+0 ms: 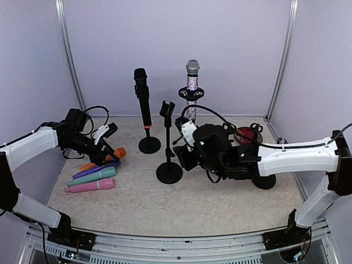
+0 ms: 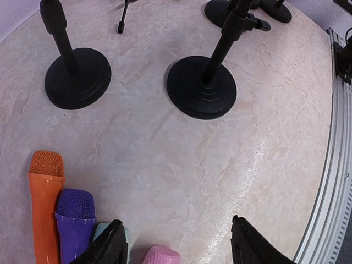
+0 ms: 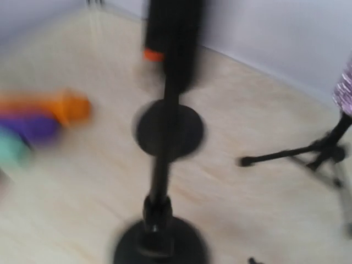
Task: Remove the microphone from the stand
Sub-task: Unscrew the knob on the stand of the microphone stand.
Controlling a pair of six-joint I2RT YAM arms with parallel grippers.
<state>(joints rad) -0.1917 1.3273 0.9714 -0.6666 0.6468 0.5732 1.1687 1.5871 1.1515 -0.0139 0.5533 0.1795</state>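
A black microphone with an orange ring stands upright in a round-base stand at the back. It shows blurred in the right wrist view. A glittery microphone stands in a tripod stand further right. An empty clip stand stands in the middle. My right gripper is close to the right of this empty stand; its fingers do not show in its own blurred view. My left gripper is open and empty, well above the loose microphones at the left.
Orange, purple, teal and pink microphones lie side by side at the left. Another round stand base and a red object sit behind my right arm. The metal table rail runs along the near edge.
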